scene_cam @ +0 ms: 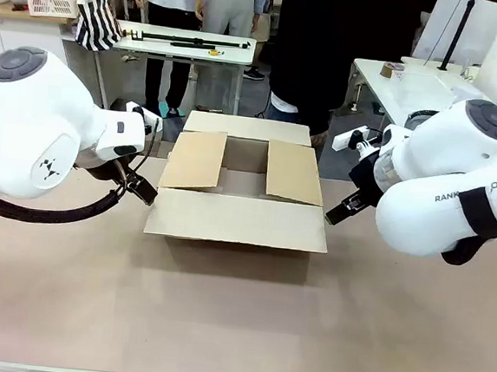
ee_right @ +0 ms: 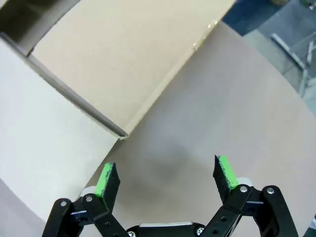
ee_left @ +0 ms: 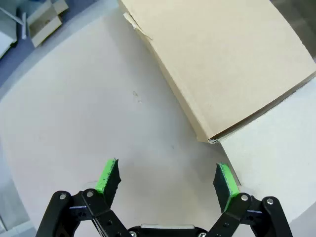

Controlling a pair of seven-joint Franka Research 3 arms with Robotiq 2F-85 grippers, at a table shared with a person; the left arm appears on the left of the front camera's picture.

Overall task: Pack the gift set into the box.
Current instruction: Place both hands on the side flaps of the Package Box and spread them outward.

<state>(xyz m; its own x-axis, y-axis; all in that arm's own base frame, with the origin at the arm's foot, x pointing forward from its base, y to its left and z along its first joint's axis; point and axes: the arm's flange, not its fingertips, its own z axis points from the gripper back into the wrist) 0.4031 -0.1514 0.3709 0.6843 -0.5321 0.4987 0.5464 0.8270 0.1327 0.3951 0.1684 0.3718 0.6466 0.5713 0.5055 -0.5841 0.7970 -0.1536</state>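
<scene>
A pale brown table [scene_cam: 236,324] is spanning the foreground, with a workroom beyond it. The box [scene_cam: 242,181] is sitting at mid-table toward the far edge, its top unsealed. The near flap is lying outward toward the robot, the far flap is folding back the other way, and the two side flaps are slanting inward over the opening. Just left of the box, the left gripper [ee_left: 167,168] is hanging over bare tabletop by the near-left corner, its jaws spread wide and gripping nothing. Just right of the box, the right gripper [ee_right: 166,167] is hanging by the near-right corner, jaws likewise wide apart and empty. Behind the box, a person [scene_cam: 308,52] in dark clothing is standing at the far side.
</scene>
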